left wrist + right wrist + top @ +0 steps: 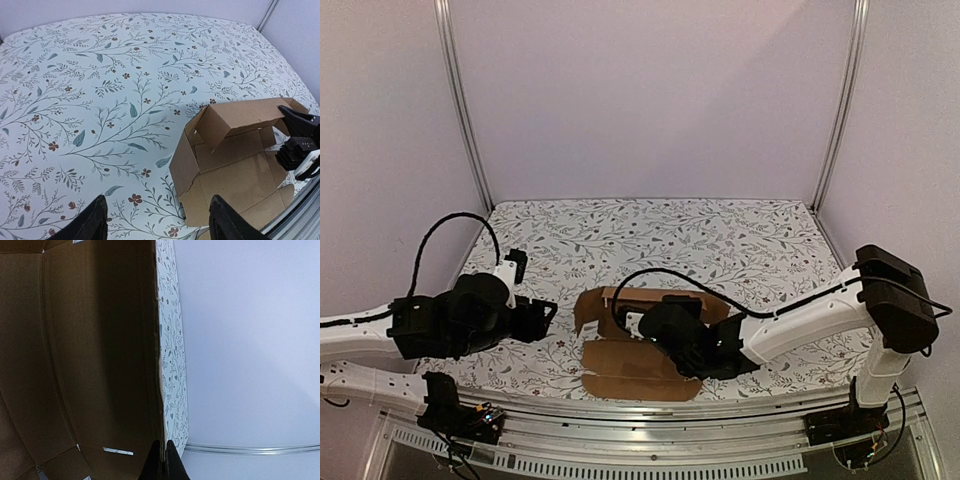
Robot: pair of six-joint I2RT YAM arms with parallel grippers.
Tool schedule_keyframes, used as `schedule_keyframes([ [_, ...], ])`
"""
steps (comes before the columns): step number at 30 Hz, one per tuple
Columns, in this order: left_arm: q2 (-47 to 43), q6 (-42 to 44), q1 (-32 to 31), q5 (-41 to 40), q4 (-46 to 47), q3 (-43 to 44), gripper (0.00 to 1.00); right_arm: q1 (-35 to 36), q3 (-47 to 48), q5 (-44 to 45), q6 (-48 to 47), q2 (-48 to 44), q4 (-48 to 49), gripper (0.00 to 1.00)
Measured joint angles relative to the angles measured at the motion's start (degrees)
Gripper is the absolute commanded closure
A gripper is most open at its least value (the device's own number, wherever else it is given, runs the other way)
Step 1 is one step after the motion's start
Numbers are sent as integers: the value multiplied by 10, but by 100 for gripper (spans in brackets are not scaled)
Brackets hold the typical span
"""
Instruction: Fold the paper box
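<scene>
The paper box (632,368) is a brown cardboard sheet lying part-folded near the table's front edge, with its back and left walls raised. In the left wrist view the paper box (235,165) lies at the lower right. My right gripper (625,322) reaches in from the right and is shut on the thin edge of a raised wall. In the right wrist view its fingertips (163,460) pinch that edge, with the box's dark inside (90,355) filling the left. My left gripper (548,312) hovers open just left of the box, nothing between its fingers (97,220).
A floral-print cloth (720,240) covers the table. A metal rail (740,405) runs along the near edge, and lilac walls with upright posts (465,110) close in the back and sides. A black cable (670,275) arcs over the box from the right arm.
</scene>
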Motion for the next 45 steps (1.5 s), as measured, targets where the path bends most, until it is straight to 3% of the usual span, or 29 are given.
schedule_keyframes([
  [9,-8,0,0,-26,5,-23,32,-1,-17,43,-174,51,278,100],
  [13,5,3,0,-35,17,-34,31,-5,-17,45,-232,100,351,100],
  [24,14,19,11,-44,49,-50,28,-16,-17,35,-254,131,374,100],
  [32,89,49,66,-23,78,-47,29,-23,-17,25,-231,132,357,100],
  [45,202,99,162,85,172,-43,30,-38,-17,5,-190,127,330,100],
])
